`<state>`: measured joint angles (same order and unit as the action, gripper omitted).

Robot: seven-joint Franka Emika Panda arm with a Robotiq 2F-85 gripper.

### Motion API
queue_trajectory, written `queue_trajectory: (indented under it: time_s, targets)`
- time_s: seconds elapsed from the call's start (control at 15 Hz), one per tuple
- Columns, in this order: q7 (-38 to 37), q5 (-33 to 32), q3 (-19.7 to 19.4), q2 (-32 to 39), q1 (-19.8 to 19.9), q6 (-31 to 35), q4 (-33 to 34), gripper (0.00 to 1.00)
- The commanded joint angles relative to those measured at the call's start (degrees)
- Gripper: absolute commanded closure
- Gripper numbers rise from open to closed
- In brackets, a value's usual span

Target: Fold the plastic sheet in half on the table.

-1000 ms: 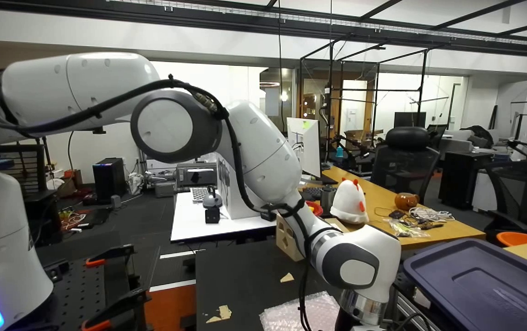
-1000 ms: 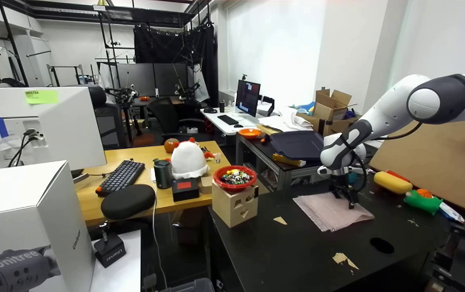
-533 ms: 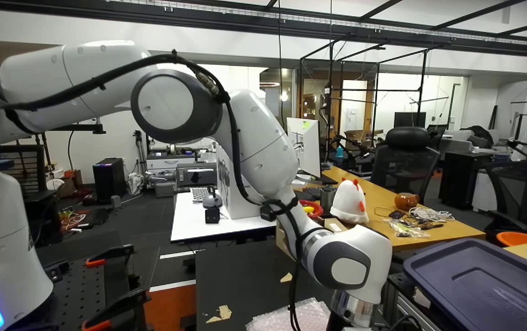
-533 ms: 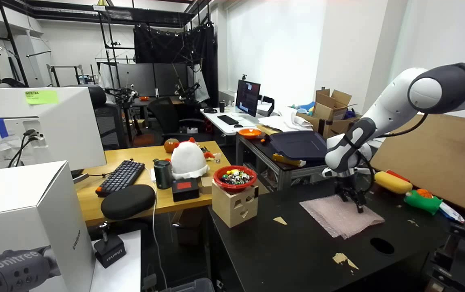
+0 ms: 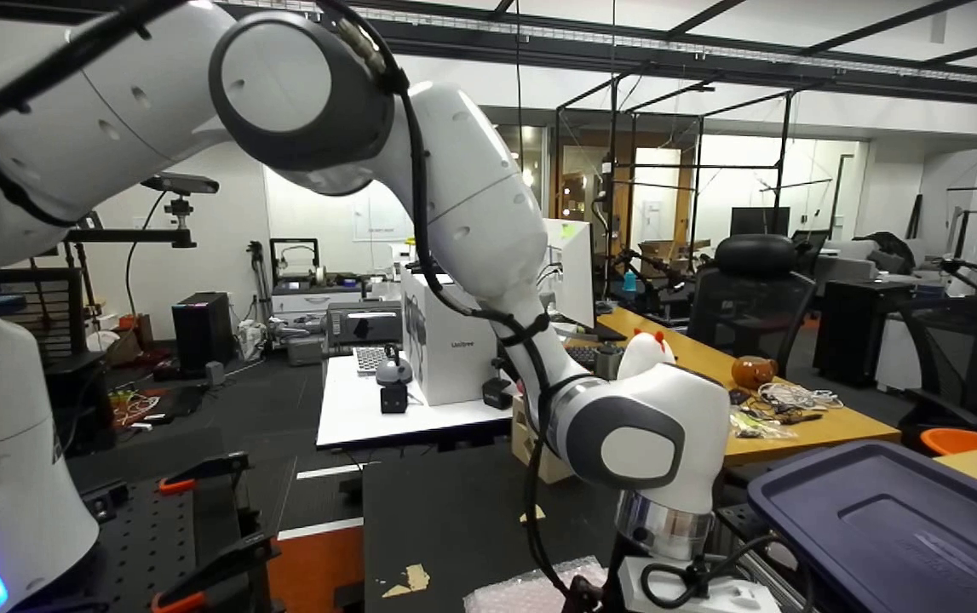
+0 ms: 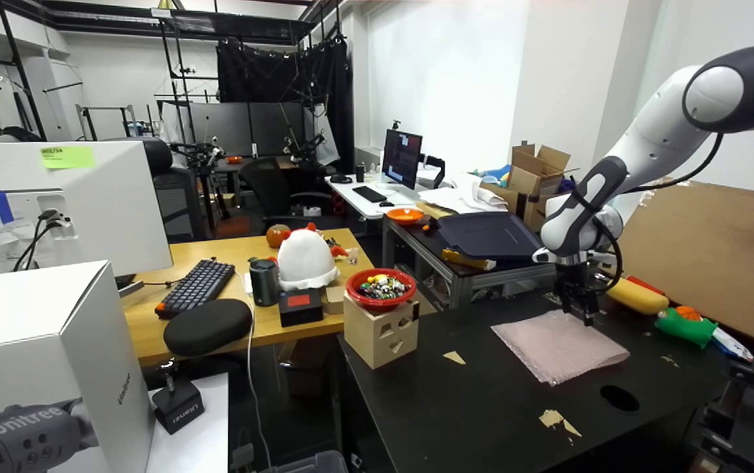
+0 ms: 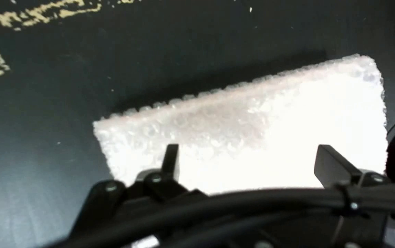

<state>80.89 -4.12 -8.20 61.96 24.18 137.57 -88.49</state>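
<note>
Jaws of the gripper (image 7: 249,146) stand wide apart above the plastic sheet (image 6: 561,348), which lies on the black table (image 6: 442,414); in an exterior view, well left of the sheet stands a wooden box (image 6: 370,339) under a red bowl (image 6: 382,305), behind and right of the sheet a yellow object (image 6: 636,295), just beside the sheet a round hole (image 6: 620,398)

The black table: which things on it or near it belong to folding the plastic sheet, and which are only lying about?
Belong to the job:
plastic sheet
black table
pincer, open

Only lying about:
wooden box with holes
red bowl on that box
yellow object
green object
dark blue lid
</note>
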Motion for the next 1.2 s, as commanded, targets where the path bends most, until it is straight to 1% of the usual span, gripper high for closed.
queue_trajectory:
  time_s: [0.0, 0.13, 0.2, 0.4, 0.67, 0.93, 1.13]
  targets:
    - [-2.07, 1.16, 1.71, -9.44, 2.51, 6.11, -10.55, 0.00]
    - [-3.33, 3.53, 2.58, -12.46, 4.46, 6.68, -12.83, 0.00]
    - [-4.50, 5.16, 2.87, -13.48, 5.39, 5.63, -13.19, 0.00]
    - [-9.94, 7.92, 1.68, -15.54, 6.18, 3.60, -13.78, 0.00]
    - [-20.25, 8.65, -0.26, -15.50, 6.03, -0.49, -12.00, 0.00]
    - [-32.57, 9.08, -0.32, -16.46, 4.60, -7.42, -11.42, 0.00]
    - [-42.57, 9.12, -0.54, -18.83, 3.24, -11.33, -12.82, 0.00]
